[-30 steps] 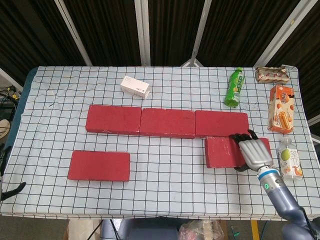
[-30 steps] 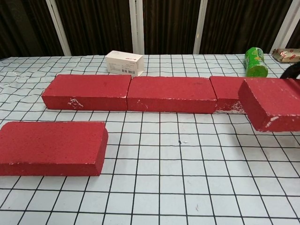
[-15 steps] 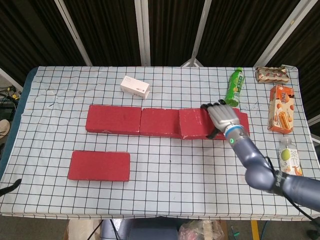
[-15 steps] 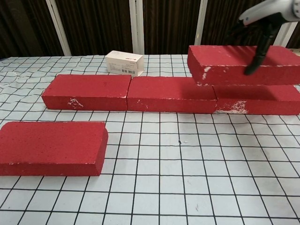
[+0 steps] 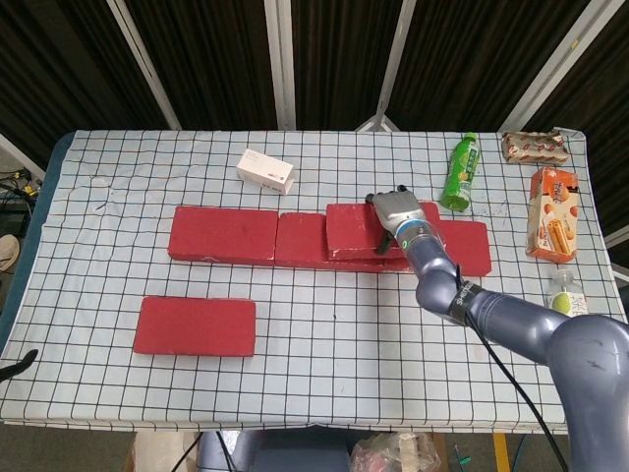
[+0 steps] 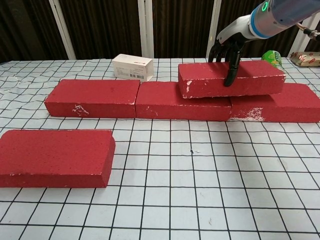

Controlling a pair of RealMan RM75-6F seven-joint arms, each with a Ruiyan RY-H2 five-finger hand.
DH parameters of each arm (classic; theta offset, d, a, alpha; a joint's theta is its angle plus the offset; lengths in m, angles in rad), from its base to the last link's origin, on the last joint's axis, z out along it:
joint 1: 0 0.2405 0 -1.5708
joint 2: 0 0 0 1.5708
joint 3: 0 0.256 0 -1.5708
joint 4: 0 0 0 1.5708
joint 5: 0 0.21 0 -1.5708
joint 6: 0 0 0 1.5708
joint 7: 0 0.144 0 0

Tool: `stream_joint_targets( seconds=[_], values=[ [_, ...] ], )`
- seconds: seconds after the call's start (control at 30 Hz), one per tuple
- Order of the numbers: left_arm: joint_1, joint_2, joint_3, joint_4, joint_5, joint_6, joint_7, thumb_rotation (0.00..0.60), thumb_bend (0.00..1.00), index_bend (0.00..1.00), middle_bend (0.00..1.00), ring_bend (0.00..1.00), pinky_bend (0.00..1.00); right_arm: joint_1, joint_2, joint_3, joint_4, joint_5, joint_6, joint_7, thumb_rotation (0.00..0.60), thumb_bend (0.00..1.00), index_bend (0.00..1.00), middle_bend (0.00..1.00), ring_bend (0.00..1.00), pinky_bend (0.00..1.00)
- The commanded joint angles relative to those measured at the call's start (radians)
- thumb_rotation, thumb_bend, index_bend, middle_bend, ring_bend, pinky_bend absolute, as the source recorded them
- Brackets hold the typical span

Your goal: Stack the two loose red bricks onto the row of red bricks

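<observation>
right robot hand (image 6: pixel 231 46) grasping top brick (image 6: pixel 230 79) | long axis along brick row (image 6: pixel 140 98) | level, straddling joint

Your right hand (image 5: pixel 396 214) and its arm lie across the right half of the row of red bricks (image 5: pixel 251 237), blocking any approach there from the near right. The stacked brick (image 6: pixel 231 79) it grips raises the height over the seam between the middle and right bricks. The white box (image 5: pixel 265 171) stands behind the row, near its left-middle. The green bottle (image 5: pixel 458 173) crowds the far right. The loose brick (image 5: pixel 195 325) lies near left with bare cloth all round it, and open cloth separates it from the row.
</observation>
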Motion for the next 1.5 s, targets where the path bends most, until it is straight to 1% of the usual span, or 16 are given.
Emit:
stream_joint_targets(
  seconds=[0.03,0.27,0.43,1.03,1.5],
  values=[
    [-0.002,-0.002,0.002,0.000,0.000,-0.002,0.004,0.600,0.00,0.08,0.00,0.01,0.15,-0.004,-0.020,-0.010,0.006,-0.025,0.032,0.024,0.600,0.15,0.24,0.24,0.17,0.00],
    [-0.007,-0.002,0.005,0.001,0.002,-0.011,0.004,0.600,0.00,0.08,0.00,0.01,0.15,-0.002,-0.036,-0.025,0.005,-0.034,0.068,0.052,0.600,0.15,0.24,0.24,0.17,0.00],
    [-0.009,0.000,0.002,0.002,-0.005,-0.014,0.002,0.600,0.00,0.08,0.00,0.01,0.15,-0.008,-0.058,-0.029,0.002,-0.039,0.131,0.063,0.600,0.15,0.24,0.24,0.17,0.00],
    [-0.004,0.011,0.011,0.001,0.008,-0.007,-0.021,0.600,0.00,0.08,0.00,0.01,0.15,-0.019,-0.007,-0.019,-0.097,-0.038,0.178,0.065,0.600,0.15,0.24,0.24,0.17,0.00],
    [-0.001,0.010,0.014,0.002,0.015,0.000,-0.022,0.600,0.00,0.08,0.00,0.01,0.15,-0.040,-0.011,-0.012,-0.104,-0.054,0.184,0.069,0.600,0.15,0.24,0.24,0.17,0.00]
  ],
)
